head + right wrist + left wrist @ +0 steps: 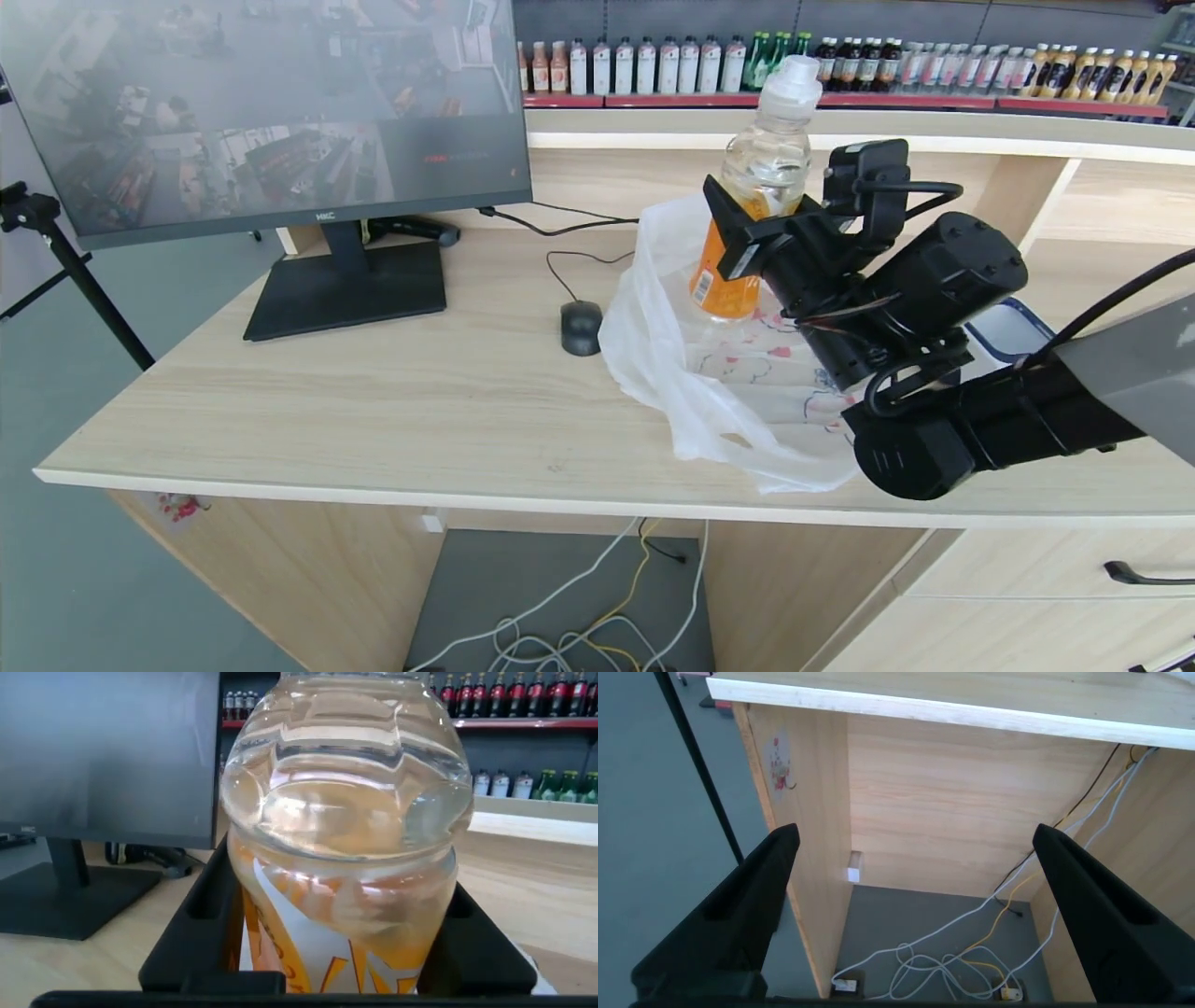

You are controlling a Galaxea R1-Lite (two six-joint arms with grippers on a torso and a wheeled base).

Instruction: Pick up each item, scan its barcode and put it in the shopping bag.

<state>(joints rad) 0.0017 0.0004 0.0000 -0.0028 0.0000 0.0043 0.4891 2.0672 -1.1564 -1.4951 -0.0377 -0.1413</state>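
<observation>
**A:** Where's the left end effector (910,849)?
**B:** Nearest us, low and well apart from the shopping bag (653,364). Its fingers are spread, gripping nothing.
**A:** And the bottle (767,159)?
**B:** It's clamped in the right end effector (754,238), upright, cap up, with its base over the bag's open mouth on the surface (373,401). The right arm is nearer, so I'd judge a straight lowering.
**A:** Farther off?
**B:** The monitor (261,103), left of the bag.

At centre right, the right arm (934,280) hides the right side of the shopping bag (709,411) and most of 1 blue-rimmed object (1008,331). The monitor (261,112), upper left, runs off the top edge. Shelf bottles (840,63) along the top are too small to tell apart.
</observation>
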